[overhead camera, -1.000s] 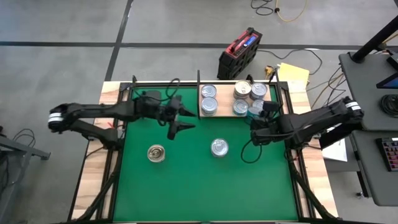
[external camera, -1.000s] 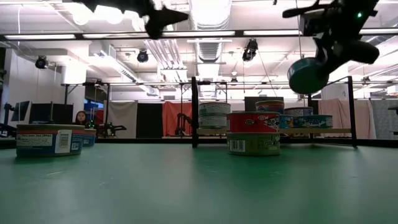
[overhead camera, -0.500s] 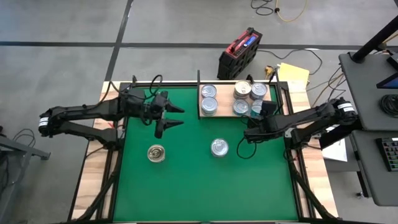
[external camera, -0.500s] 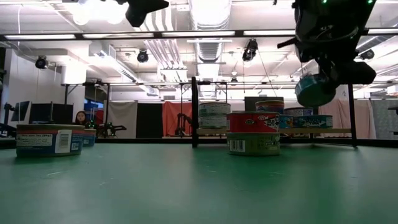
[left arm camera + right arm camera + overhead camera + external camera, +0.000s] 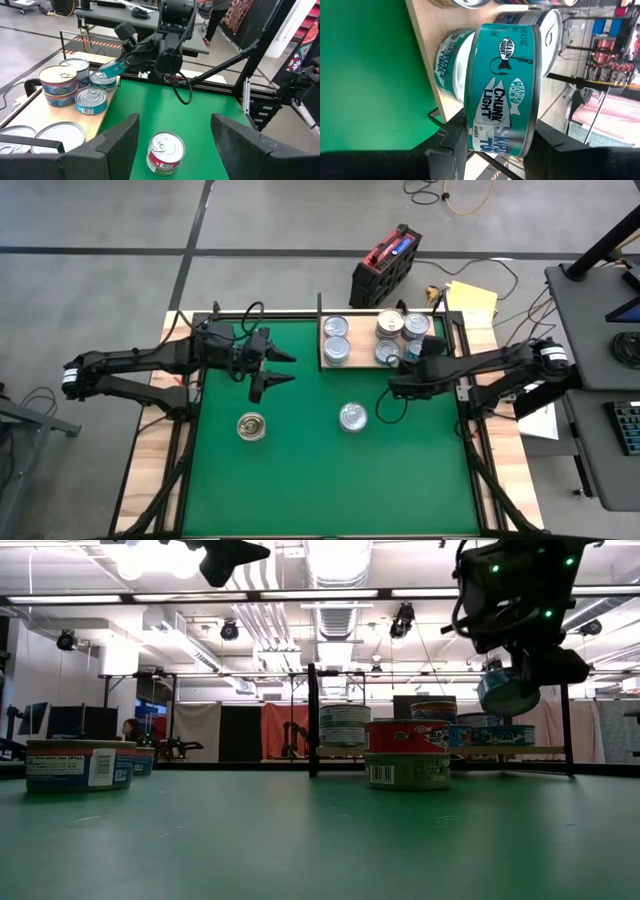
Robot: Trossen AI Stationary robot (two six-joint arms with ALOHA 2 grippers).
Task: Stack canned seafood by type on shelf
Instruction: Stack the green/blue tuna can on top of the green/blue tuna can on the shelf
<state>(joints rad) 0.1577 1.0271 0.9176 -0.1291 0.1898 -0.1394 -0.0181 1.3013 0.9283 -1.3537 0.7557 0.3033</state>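
A pale wooden shelf (image 5: 362, 340) lies at the mat's far edge with several tins on it, some of them stacked. One is a teal tin (image 5: 451, 65) right under my load. My right gripper (image 5: 405, 363) hangs over the shelf's near right corner, shut on a teal tuna can (image 5: 502, 90) that also shows tilted in the low view (image 5: 507, 692). My left gripper (image 5: 288, 368) hovers open over the mat left of the shelf, holding nothing. Loose tins stand on the mat: a gold-lidded one (image 5: 252, 426), and a silver-lidded one (image 5: 353, 417) stacked on another tin. My right gripper pinches the teal tuna can between its two fingers, one finger on each flat face (image 5: 469, 136), so the printed side wall faces the wrist camera. The fingers slant down from the table's right side. The can is lifted clear and tilted on edge, just above the tins on the shelf.
The green mat (image 5: 300, 480) has free room near its front edge. A dark upright frame (image 5: 313, 720) stands at the shelf's left end. A red and black case (image 5: 385, 265) and a yellow pad (image 5: 470, 302) lie beyond the table's far edge.
My right gripper has stayed over the shelf, sunk, and tipped further downward. It carried the teal can lower and closer to the shelf tins. My left gripper has drawn back toward the table's left and risen a little, still open, then kept still.
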